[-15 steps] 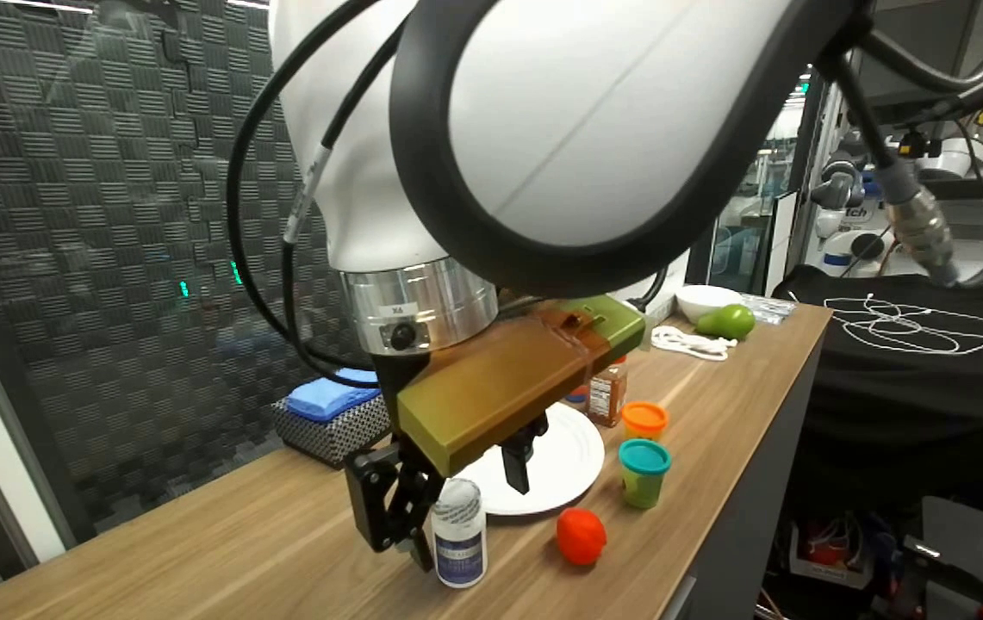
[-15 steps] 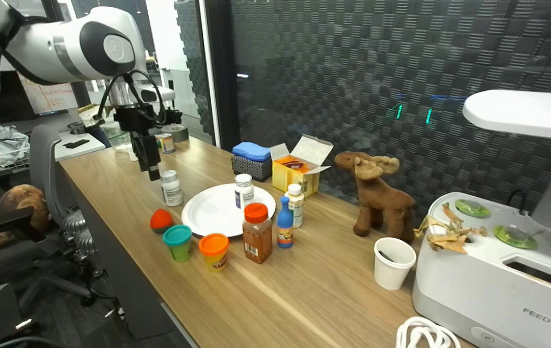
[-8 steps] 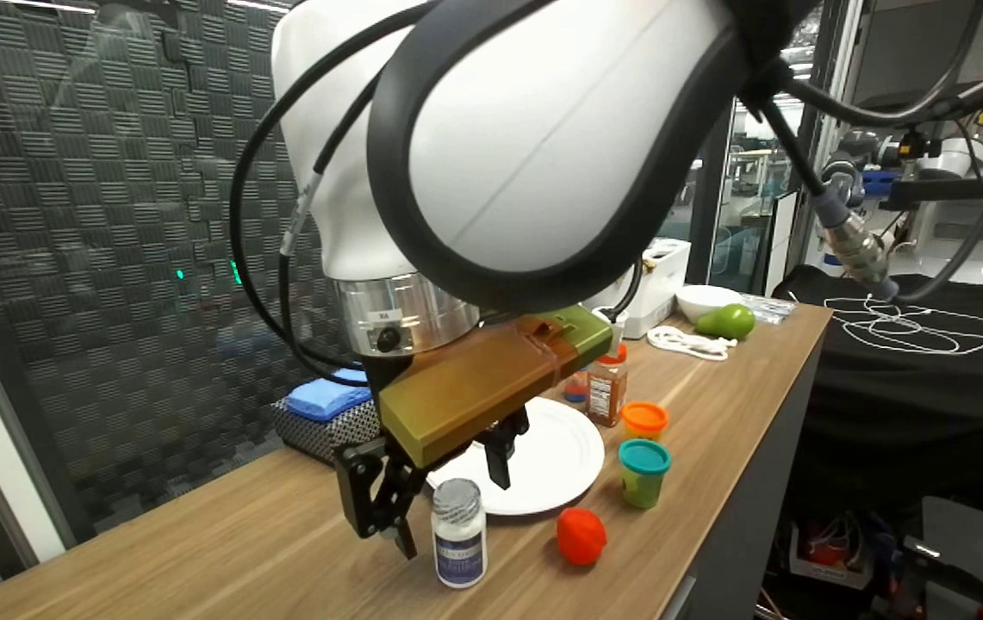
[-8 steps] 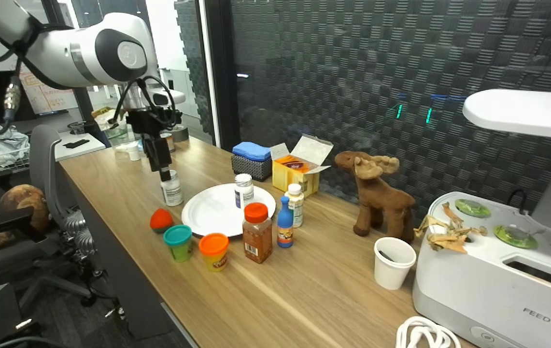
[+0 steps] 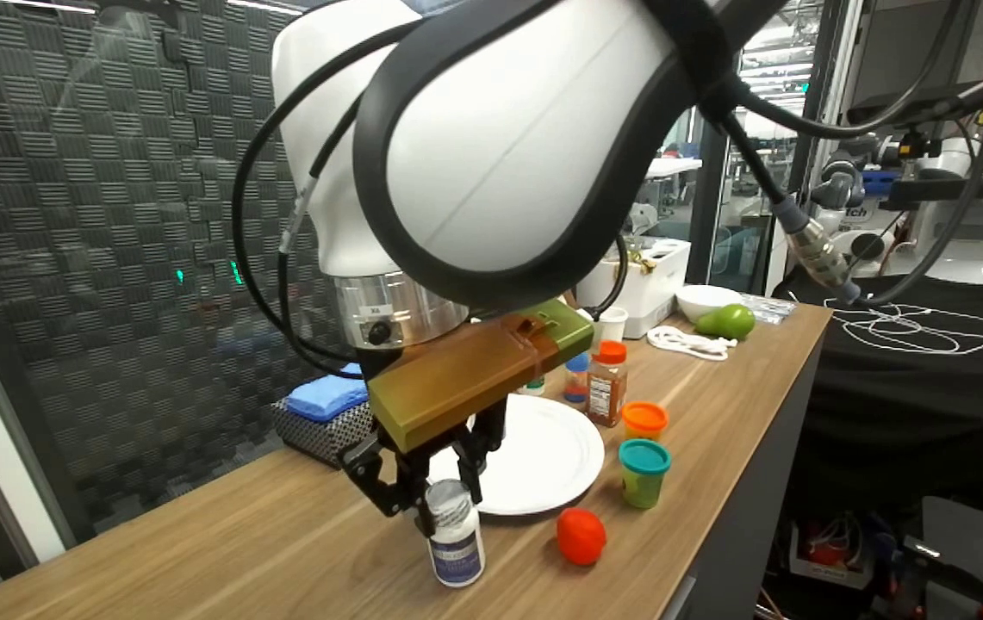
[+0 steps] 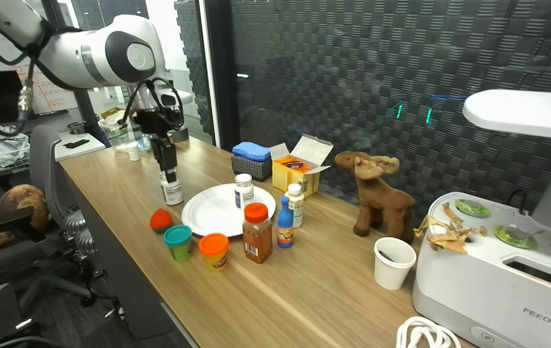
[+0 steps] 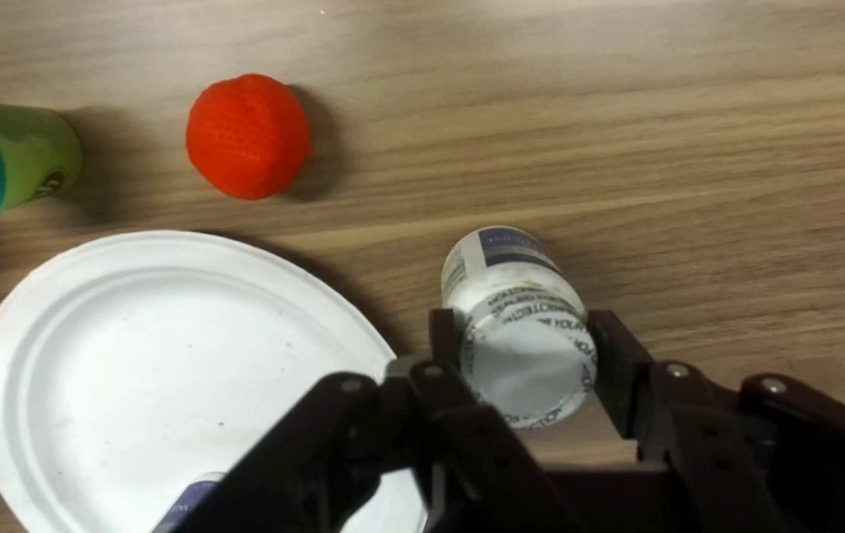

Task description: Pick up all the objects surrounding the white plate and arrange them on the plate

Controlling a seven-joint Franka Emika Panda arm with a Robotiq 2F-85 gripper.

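Observation:
In the wrist view my gripper (image 7: 526, 348) has its fingers pressed on both sides of the wrapped cap of a white pill bottle (image 7: 507, 270). That bottle still meets the table beside the white plate (image 7: 170, 355) and leans slightly in an exterior view (image 5: 457, 555). A similar white pill bottle (image 6: 244, 193) stands upright on the plate. Around the plate's rim are an orange-red ball (image 7: 248, 137), a teal-lidded cup (image 6: 177, 246), an orange-lidded cup (image 6: 214, 253), a red-capped spice jar (image 6: 257, 237), a blue bottle (image 6: 285, 227) and another white bottle (image 6: 295, 208).
Behind the plate are a dark box with a blue cloth (image 6: 251, 159) and an open yellow box (image 6: 299, 174). A brown moose toy (image 6: 379, 198), a white paper cup (image 6: 393, 263) and a white planter (image 6: 497, 275) stand farther along. The table's edge runs near the ball.
My gripper has shifted toward the pill bottle, and its fingers have come together from wide apart onto the cap. The bottle, upright before, now tilts a little.

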